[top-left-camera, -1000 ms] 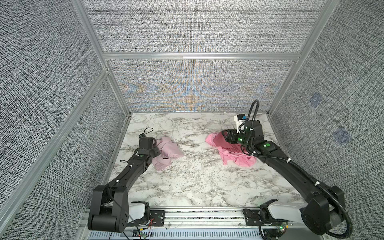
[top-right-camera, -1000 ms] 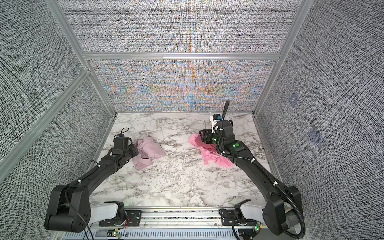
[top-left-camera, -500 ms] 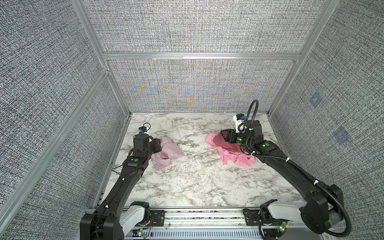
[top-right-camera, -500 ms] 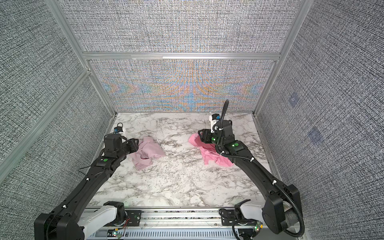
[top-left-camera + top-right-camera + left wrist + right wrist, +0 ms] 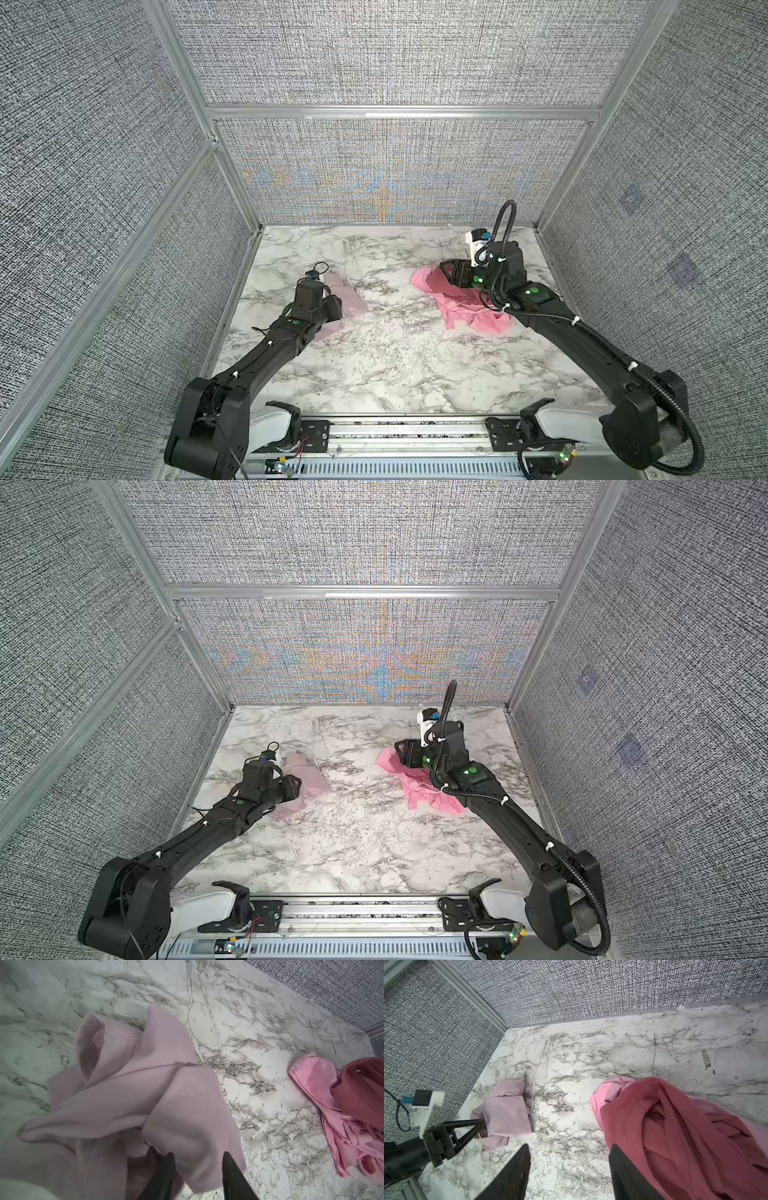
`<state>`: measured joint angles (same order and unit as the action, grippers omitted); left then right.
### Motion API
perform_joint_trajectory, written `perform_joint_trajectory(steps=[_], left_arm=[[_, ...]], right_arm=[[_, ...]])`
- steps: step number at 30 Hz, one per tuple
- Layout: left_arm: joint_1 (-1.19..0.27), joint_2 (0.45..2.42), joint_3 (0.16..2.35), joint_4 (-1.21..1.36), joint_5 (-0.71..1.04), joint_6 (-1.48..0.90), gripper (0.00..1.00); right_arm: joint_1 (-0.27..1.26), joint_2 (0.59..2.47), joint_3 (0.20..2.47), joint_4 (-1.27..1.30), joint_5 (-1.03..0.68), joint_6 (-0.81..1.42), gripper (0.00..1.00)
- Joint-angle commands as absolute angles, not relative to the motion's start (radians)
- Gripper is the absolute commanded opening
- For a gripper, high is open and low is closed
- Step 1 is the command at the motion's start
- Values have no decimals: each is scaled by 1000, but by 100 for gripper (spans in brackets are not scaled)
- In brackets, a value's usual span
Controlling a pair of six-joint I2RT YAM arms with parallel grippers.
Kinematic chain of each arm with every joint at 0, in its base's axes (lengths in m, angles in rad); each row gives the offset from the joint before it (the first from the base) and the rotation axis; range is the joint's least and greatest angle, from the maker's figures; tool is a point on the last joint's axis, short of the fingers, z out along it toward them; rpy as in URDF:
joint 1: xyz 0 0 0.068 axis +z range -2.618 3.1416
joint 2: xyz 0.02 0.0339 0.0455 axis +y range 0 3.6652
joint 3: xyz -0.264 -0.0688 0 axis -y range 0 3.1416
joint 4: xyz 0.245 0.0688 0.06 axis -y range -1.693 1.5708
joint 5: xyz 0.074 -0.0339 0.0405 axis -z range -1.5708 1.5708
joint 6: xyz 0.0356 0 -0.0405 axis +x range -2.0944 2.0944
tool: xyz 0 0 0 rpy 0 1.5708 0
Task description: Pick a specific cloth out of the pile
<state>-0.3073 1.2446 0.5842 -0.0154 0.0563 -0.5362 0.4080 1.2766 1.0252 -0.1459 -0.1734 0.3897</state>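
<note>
The cloth (image 5: 352, 300) (image 5: 312, 778), pale washed-out pink and ribbed, lies crumpled on the left of the marble table, apart from the pile. My left gripper (image 5: 338, 309) (image 5: 297, 785) hovers at its near edge. In the left wrist view its fingertips (image 5: 197, 1155) stand partly apart over a fold of the cloth (image 5: 135, 1088), so it is open with nothing clearly pinched. The pile (image 5: 457, 309) (image 5: 415, 791) lies at the right, a dusty-rose garment (image 5: 664, 1126) over a brighter pink one (image 5: 606, 1093). My right gripper (image 5: 569, 1147) (image 5: 446, 272) is open and empty at the pile's left edge.
Grey woven walls with aluminium posts (image 5: 253, 216) close in the table on three sides. The right wrist view shows the left gripper (image 5: 480, 1124) touching the cloth (image 5: 506, 1111) near the left wall. Bare marble (image 5: 395, 332) separates the cloth from the pile.
My left arm moved sideways and its wrist turned over the cloth, with its jaws narrowing a little. The cloth stayed about where it lay. The right arm and the pile have not moved.
</note>
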Motion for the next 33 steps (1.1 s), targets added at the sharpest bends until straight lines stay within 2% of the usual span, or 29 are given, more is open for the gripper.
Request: perform_joint_trajectory(steps=[1,6,9,17,33], left_arm=[[-307,1270,561,77,69,-588,41],[-304,1346,576,34,-5,-678,41],[-299,1413,610,20,-46,-634,41],[-194,1569,687,86,-19,-581,41],[37,1875,1042,53,49,-466,40]], right_arm=[[411,1283,1032,-142,-181,393,62],[413,1299,1043,-143,-181,394,62],[414,1307,1048,-142,-181,395,62],[416,1335,1067,-148,-165,394,62],[416,1461,1189,-169,-119,392,62]])
